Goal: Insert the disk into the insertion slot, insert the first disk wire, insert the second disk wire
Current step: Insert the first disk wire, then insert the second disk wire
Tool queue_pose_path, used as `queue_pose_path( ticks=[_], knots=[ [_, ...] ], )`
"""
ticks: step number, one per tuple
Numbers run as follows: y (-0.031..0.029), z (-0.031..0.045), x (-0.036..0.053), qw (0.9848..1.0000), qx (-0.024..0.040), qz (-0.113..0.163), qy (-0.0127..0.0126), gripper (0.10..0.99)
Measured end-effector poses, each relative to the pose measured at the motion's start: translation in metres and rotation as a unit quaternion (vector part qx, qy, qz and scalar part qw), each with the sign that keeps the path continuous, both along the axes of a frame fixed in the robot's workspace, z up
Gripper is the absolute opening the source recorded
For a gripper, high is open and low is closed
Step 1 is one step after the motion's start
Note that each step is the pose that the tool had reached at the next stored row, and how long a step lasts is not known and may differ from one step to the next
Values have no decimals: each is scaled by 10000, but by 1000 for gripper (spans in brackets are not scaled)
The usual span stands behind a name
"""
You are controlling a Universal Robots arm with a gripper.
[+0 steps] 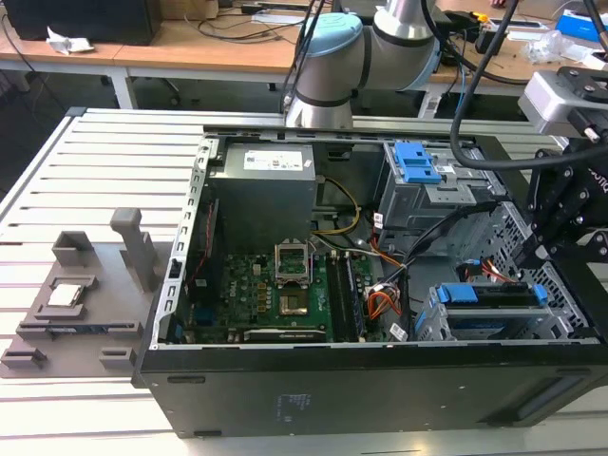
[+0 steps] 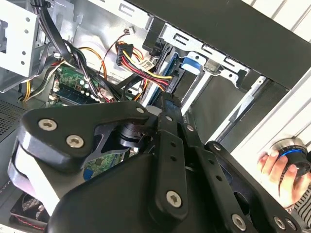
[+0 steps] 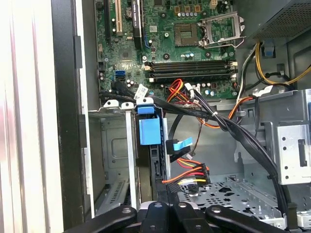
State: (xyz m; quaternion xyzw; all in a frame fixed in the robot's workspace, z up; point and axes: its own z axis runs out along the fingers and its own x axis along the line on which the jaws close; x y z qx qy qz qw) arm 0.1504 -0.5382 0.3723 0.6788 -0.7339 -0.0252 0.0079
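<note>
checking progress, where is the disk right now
The disk sits in the insertion slot, at the open case's corner on the exterior view's right, nearer the camera than the taller cage with the blue latch plate.

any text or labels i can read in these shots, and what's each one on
No text here can be read.
power supply label: print too small to read.
white cable tag: print too small to read.
case side marking: too faint to read.
</note>
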Motion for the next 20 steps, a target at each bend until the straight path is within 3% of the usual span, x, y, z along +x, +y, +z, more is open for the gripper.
queue_pose_path(
  ticks=[6,8,9,10,12,13,16,18,20],
  knots=[
    [0,2,0,10000,0,0,0,114],
    [0,2,0,10000,0,0,0,235],
    [0,3,0,10000,0,0,0,235],
    [10,-3,-25,10000,-3,0,0,302],
    [96,-76,-205,10000,-3,0,0,302],
    [149,-96,-268,10000,-41,2,0,302],
    [232,-124,-363,9998,-193,34,0,302],
    [256,-156,-403,9998,-206,54,-1,302],
    [261,-209,-435,9995,-223,241,-5,302]
  ],
)
